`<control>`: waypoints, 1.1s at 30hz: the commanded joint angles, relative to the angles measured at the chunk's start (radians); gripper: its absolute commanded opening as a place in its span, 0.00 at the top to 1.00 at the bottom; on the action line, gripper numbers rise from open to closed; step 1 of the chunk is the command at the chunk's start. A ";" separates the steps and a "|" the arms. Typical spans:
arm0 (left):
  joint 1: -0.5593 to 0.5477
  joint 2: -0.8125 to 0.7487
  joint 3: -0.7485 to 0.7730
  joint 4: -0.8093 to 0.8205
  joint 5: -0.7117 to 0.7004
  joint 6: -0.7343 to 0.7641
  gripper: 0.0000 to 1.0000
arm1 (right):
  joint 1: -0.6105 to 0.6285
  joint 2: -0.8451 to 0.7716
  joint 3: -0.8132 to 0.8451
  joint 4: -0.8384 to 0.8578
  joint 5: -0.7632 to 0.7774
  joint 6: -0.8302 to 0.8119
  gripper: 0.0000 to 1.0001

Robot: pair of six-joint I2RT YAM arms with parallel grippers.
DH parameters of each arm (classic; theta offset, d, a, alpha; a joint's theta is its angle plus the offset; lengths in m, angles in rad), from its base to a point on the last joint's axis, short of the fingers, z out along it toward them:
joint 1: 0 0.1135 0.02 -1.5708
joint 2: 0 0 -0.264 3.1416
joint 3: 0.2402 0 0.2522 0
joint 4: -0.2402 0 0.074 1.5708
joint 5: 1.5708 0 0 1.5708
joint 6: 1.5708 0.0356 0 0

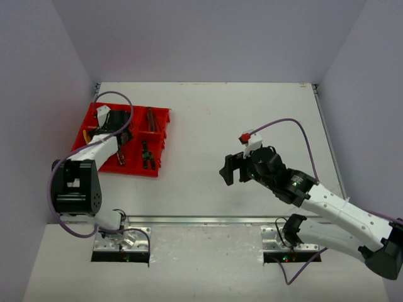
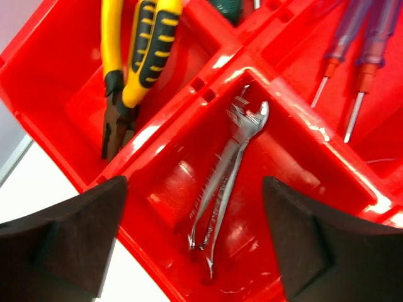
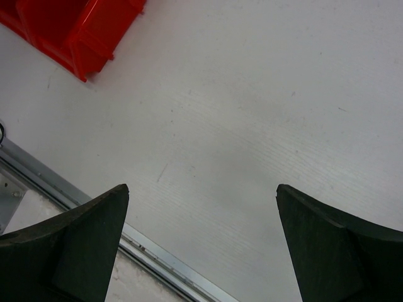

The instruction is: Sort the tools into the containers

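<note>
left end effector (image 2: 195, 242) over the red tray (image 2: 164, 126), jaws wide, holding nothing; silver wrenches (image 2: 227, 182) lie in the compartment right below it. yellow pliers (image 2: 129, 63) next bin over, screwdrivers (image 2: 356, 69) in another. right end effector (image 3: 201, 245) spread open, empty, above the counter (image 3: 252, 113). no loose tools visible out there (top view), so sorting looks about done. next: raise left arm straight up, clear of tray walls.

In the red divided tray (image 2: 208, 88), two silver wrenches (image 2: 227, 182) lie side by side in one compartment. Yellow-handled pliers (image 2: 135, 56) lie in the neighbouring one, and two red-collared screwdrivers (image 2: 359, 75) in another.
</note>
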 commanded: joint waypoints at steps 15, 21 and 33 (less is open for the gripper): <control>-0.030 -0.821 -0.058 -0.064 0.424 0.118 0.00 | -0.004 0.045 0.113 -0.169 0.328 0.009 0.01; -0.074 -1.042 -0.175 -0.050 0.392 0.137 0.00 | -0.004 0.043 0.194 -0.283 0.529 -0.021 0.01; -0.245 -1.194 -0.183 -0.173 0.305 0.160 0.00 | -0.004 -0.203 0.379 -0.565 0.627 -0.057 0.01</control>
